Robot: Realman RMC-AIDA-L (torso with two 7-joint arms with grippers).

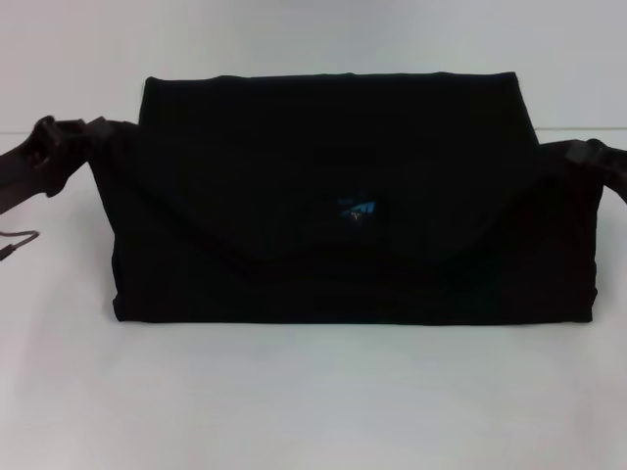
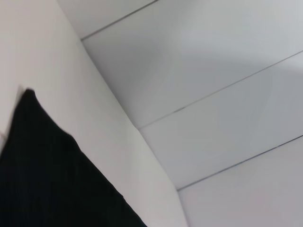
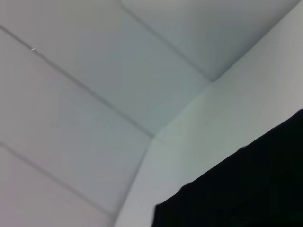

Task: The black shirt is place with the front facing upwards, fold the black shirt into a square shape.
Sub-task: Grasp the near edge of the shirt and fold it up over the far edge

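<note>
Counter (image 1: 313, 411): white, and carries the whole job.

Black shirt (image 1: 353, 201): lies across the middle of the counter as a wide, low band, front edge straight and near the robot. The near panel is held up and being carried back over it, its edge curving down toward the middle. A small blue neck label (image 1: 358, 208) shows near the centre, just beside that curved edge. No lettering is visible on the upper surface.

Progress, as a judgement: the lengthwise fold looks still under way. The shape is a broad rectangle, not a square, so at least one sideways fold is left. Both ends look drawn upward, not lying flat.

Left gripper (image 1: 54, 152): at the shirt's left end, at the level of the upper edge, dark against dark cloth. It appears to be holding that corner, the jaws nearly shut and pinching cloth.

Right gripper (image 1: 598, 162): at the shirt's right end, mirrored position. Same note: jaws nearly shut and pinching cloth.

A thin cable loop (image 1: 20, 240) hangs from the left gripper.

View differences: the head view alone gives the full outline, the label and both arms. The left wrist view shows only one black corner of the shirt (image 2: 47, 175) against pale panels with thin seams; no fingers. The right wrist view shows likewise a black edge (image 3: 246, 189) against panels and a corner seam, nothing of the grip.
</note>
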